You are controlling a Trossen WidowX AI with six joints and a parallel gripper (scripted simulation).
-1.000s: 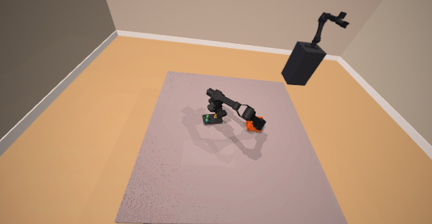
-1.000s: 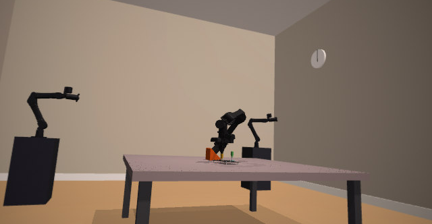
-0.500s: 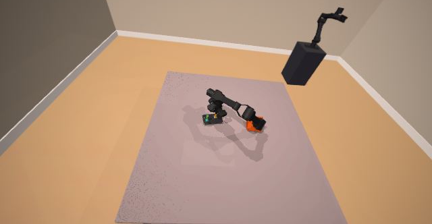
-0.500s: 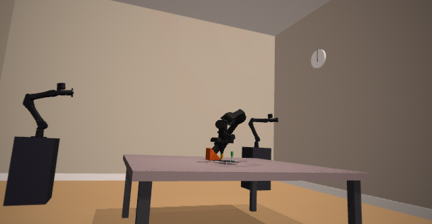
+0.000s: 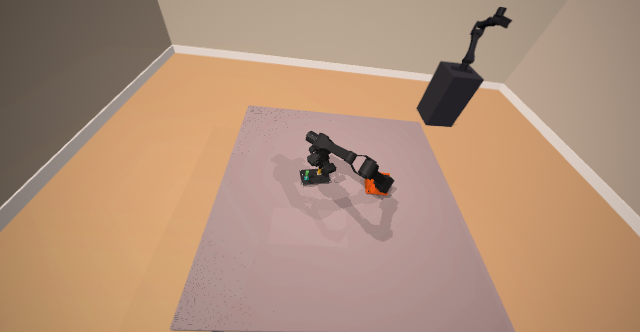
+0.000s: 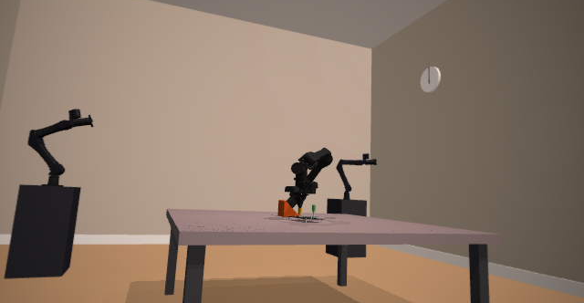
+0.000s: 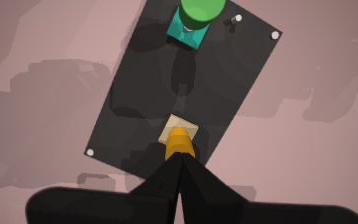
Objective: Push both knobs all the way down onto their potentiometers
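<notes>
If judged from the top view's left to right, progress: begun at most, with at least one knob left to push.
Green knob [image 5: 307, 172] [image 6: 314, 208] [image 7: 202, 9]: left of the gripper, standing high over the teal potentiometer [image 5: 306, 178] [image 7: 194, 37], shaft bared below; still to be pushed.
Circuit board [image 5: 314, 181] [image 6: 304, 217] [image 7: 150, 85]: below the gripper and out to its left.
Yellow knob [image 5: 319, 172] [image 6: 300, 212] [image 7: 179, 143]: right under the fingertips, above the tan potentiometer [image 7: 172, 123]; full seating impossible to tell.
Gripper [image 5: 320, 167] [image 6: 299, 205] [image 7: 180, 159]: fingers together, clamped on nothing; release and retreat left.
</notes>
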